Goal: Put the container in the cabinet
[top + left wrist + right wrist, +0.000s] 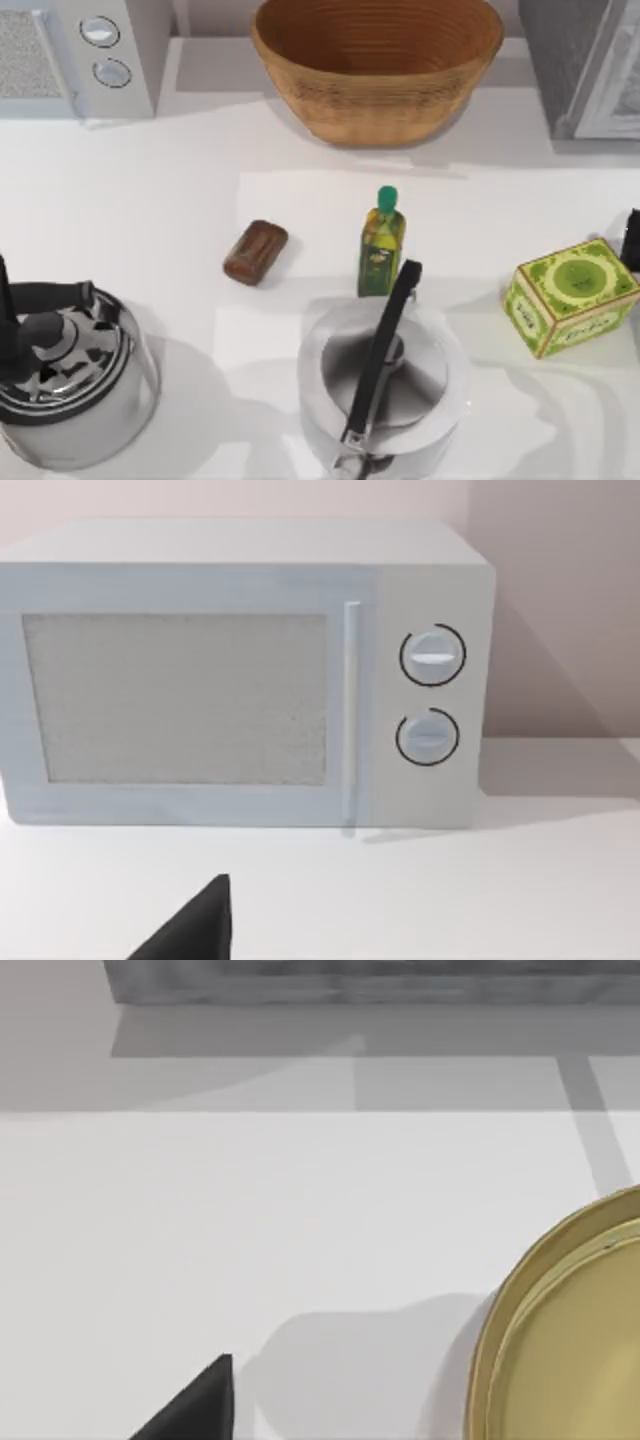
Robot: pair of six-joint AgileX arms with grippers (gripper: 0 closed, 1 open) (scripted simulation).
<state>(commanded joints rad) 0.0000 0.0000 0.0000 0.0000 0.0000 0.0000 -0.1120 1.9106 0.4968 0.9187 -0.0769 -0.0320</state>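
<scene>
**White table, container at the right edge**

White tabletop (150,220) runs under everything, with a pale wall behind it in the left wrist view. Largest on it is the woven basket (377,65) at the back centre. At the back left stands a white microwave (85,55), door shut, two round dials stacked one above the other beside the handle; the left wrist view faces it squarely. At the back right corner is the grey cabinet (580,65), whose lower edge also crosses the far side of the right wrist view.

Along the near edge sit two metal kettles: one at the left (65,385) with a black handle, and one at centre (385,385) with a long black handle arching over it.

A green box with a round yellow-green pattern stands on the table at the right, well apart from the cabinet. The rim of a separate round gold object, likely the container, shows close in the right wrist view.

Near the centre an olive oil bottle (381,243) with a green cap stands upright just behind the central kettle. To its left lies a small brown block (256,252), tilted.

A dark piece of the right arm (631,240) shows at the right edge, just beside the green box. One dark fingertip (195,930) shows in the left wrist view and one (195,1410) in the right wrist view; how either gripper's jaws stand cannot be told.
</scene>
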